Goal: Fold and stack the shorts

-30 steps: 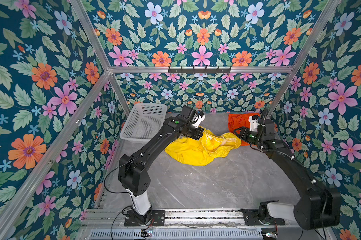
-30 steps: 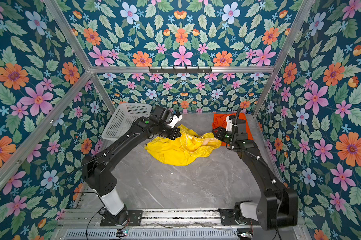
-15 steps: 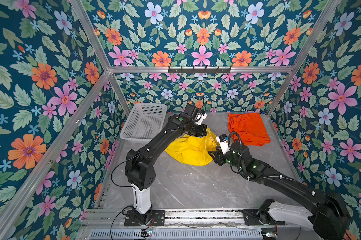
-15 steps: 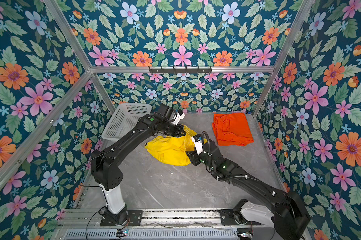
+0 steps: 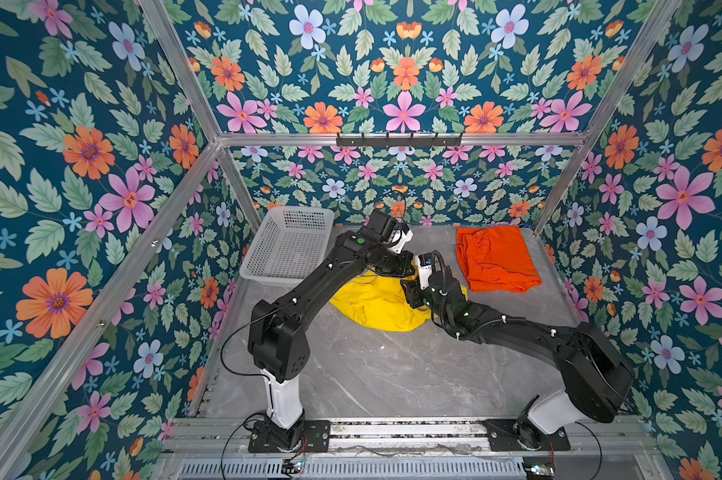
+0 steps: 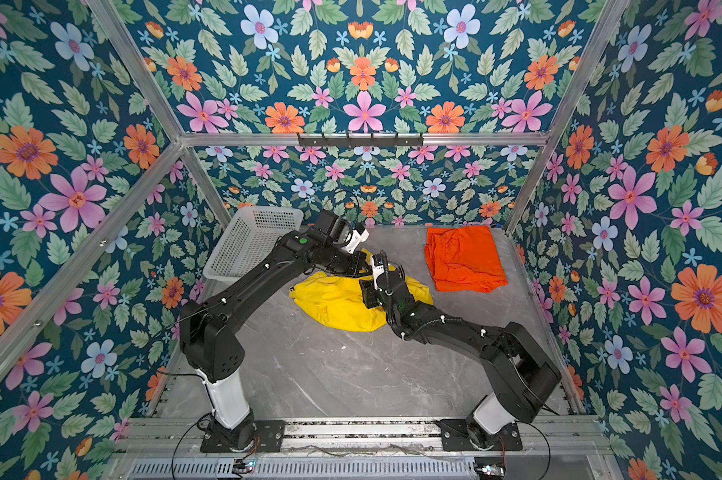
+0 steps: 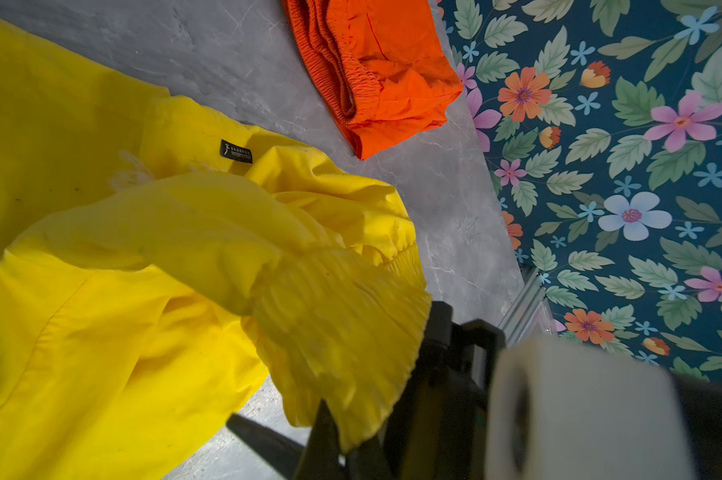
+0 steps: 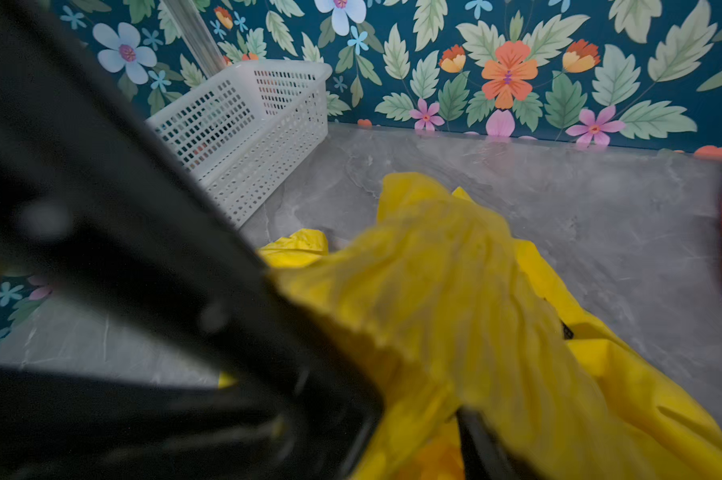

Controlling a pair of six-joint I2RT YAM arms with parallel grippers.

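Now, yellow shorts [image 5: 375, 305]: lying crumpled on the middle of the grey marbled table [image 5: 392, 374], with both arms reaching over them; one edge is being lifted off the surface.
Left gripper [image 7: 338, 444]: pinching the gathered elastic waistband of the yellow shorts; its fingers are pressing tight on the fabric and the band is fanning out above them in the left wrist view.
Right gripper [image 5: 409, 291]: hovering well above the table, close beside the left gripper in both top views. The right wrist view is blurring there, with yellow cloth draping in front of one dark finger [image 8: 475, 436], so whether it is gripping anything I cannot tell.
Logo tag [image 7: 235, 151]: showing as a small black patch on a flat yellow panel.
Orange shorts [image 5: 494, 259]: lying folded and flat at the far right of the table, near the back wall. They are sitting apart from the yellow pair, with bare table showing between them.
Orange waistband [image 7: 342, 79]: facing the yellow pair, its layers stacking along that edge.
White perforated basket [image 5: 259, 249]: standing in the far left corner, just beside the left arm and clear of both pairs.
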